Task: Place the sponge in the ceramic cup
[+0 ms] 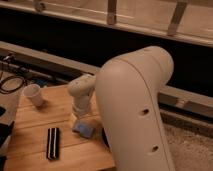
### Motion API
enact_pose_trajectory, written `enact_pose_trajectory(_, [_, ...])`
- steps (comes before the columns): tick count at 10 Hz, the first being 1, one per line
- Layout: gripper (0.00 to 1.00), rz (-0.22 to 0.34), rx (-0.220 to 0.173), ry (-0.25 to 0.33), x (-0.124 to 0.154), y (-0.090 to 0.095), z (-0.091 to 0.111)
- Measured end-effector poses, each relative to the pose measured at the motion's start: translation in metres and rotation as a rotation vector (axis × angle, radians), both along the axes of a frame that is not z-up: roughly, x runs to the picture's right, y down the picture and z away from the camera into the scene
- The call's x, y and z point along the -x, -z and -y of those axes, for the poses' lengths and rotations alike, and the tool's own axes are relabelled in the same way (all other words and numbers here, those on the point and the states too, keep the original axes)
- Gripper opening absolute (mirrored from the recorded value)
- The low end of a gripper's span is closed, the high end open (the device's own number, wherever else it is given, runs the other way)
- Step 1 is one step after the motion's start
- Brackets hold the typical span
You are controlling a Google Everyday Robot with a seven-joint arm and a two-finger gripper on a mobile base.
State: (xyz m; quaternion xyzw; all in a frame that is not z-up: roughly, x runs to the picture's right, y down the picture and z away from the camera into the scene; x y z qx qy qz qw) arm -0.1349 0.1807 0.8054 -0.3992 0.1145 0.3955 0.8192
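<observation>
1. The end effector (79,118) hangs at the tip of the white arm (134,105), pointing down over the middle of the wooden worktop (35,122). It is low, seen right at the top edge of the sponge in the picture. Whether it is apart, together or clamped on anything cannot be told, and whether it touches the sponge is not clear either.
2. The sponge (84,129) is a light-blue pad lying flat on the worktop directly under the end effector, toward the right side of the board. It sits outside every container and is well apart from the ceramic cup.
3. The black plate (105,138) shows only as a dark sliver just right of the sponge. The bulky arm covers the rest of it, so what it carries cannot be seen.
4. The black block (52,143), long and marked with pale stripes, lies on the worktop to the front left of the sponge, near it but apart.
5. The ceramic cup (34,94) stands upright near the back left corner of the worktop, its rim wider than its base. Its mouth faces up, and the small part of the inside that shows is pale like its wall.
6. Dark cables (10,83) loop on the surface beyond the left edge of the worktop, behind the cup.
</observation>
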Motion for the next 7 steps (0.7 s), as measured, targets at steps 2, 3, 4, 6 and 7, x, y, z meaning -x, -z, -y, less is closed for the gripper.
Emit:
enact_pose_trajectory(2, [0.8, 0.0, 0.001, 0.003, 0.002, 0.0, -0.001])
enact_pose_trajectory(3, [0.8, -0.005, 0.01, 0.002, 0.0, -0.002, -0.005])
enact_pose_trajectory(4, [0.8, -0.007, 0.024, 0.0, 0.001, -0.007, -0.013])
enact_pose_trajectory(6, [0.8, -0.002, 0.054, 0.002, 0.006, -0.013, -0.027])
enact_pose_trajectory(7, [0.8, 0.002, 0.069, -0.001, 0.007, -0.015, -0.034])
